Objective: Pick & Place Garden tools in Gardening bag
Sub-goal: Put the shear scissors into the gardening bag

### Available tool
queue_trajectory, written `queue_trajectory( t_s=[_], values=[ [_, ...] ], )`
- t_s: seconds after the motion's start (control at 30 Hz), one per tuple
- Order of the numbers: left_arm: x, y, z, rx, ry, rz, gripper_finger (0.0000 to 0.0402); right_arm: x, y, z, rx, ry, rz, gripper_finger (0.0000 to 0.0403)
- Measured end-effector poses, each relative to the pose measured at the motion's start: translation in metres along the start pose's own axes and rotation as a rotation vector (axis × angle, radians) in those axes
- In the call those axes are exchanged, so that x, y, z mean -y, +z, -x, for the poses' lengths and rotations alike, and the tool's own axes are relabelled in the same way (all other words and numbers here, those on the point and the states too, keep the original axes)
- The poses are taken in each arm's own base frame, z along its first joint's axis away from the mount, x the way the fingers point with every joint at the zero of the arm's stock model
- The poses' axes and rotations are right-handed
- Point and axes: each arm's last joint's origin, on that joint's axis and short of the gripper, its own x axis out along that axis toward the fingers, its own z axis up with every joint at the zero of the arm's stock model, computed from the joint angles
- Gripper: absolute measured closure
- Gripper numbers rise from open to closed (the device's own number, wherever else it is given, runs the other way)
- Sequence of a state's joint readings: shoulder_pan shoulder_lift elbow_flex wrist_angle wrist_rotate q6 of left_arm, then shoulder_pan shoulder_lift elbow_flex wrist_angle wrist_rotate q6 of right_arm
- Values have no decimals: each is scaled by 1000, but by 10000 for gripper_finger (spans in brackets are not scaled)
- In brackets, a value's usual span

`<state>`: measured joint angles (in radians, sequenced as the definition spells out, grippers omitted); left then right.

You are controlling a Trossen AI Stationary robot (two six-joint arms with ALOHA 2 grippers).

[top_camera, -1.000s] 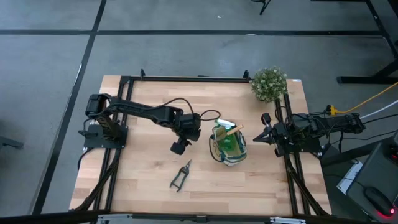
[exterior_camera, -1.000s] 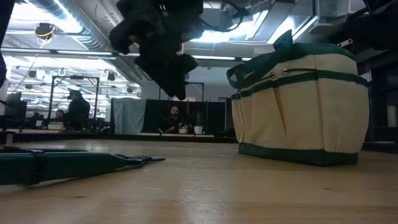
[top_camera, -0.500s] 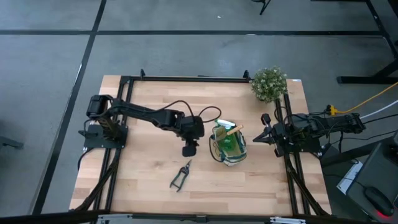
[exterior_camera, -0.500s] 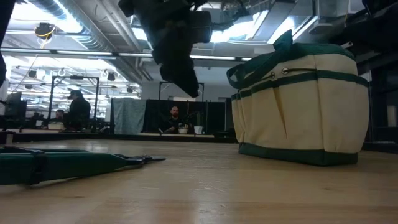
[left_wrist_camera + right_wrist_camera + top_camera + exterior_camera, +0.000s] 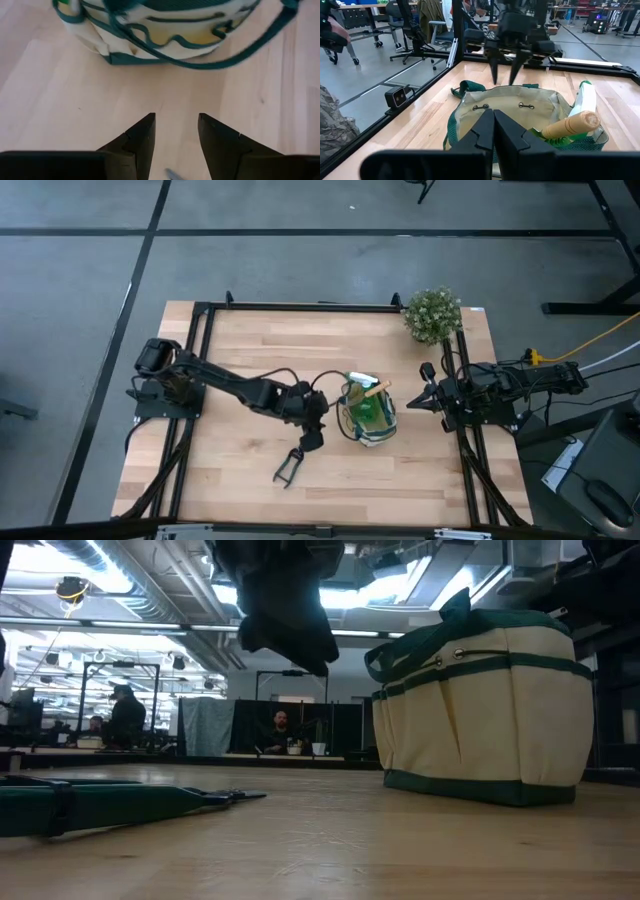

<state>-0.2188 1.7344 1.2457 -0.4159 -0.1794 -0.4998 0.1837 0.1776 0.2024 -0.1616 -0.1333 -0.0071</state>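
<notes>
Left gripper (image 5: 312, 439), fingers apart, hangs over pruning shears (image 5: 290, 465) lying mid-worktop toward the near edge, gardening bag (image 5: 367, 414) just beside; right gripper (image 5: 421, 401) closed, parked at right edge.

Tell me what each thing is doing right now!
Left gripper: open, above the shears, empty.
Right gripper: shut, empty, beside the bag.
Pruning shears: lying on the table.
Gardening bag: upright, open.
Trowel: in the bag.
Spray bottle: in the bag.
Potted plant: upright at the table's corner.
</notes>
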Motion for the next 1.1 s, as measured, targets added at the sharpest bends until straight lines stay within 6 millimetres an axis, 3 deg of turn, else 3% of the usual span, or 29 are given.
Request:
queue_trajectory(
  t_s=[0.47, 0.77, 1.1],
  values=[
    [28, -19, 5, -7, 3, 93, 259, 0, 0, 0, 0, 0, 0, 391],
    [50, -64, 20, -289, 29, 164, 259, 0, 0, 0, 0, 0, 0, 391],
    [77, -89, 32, -304, 18, 209, 258, 0, 0, 0, 0, 0, 0, 391]
  ],
)
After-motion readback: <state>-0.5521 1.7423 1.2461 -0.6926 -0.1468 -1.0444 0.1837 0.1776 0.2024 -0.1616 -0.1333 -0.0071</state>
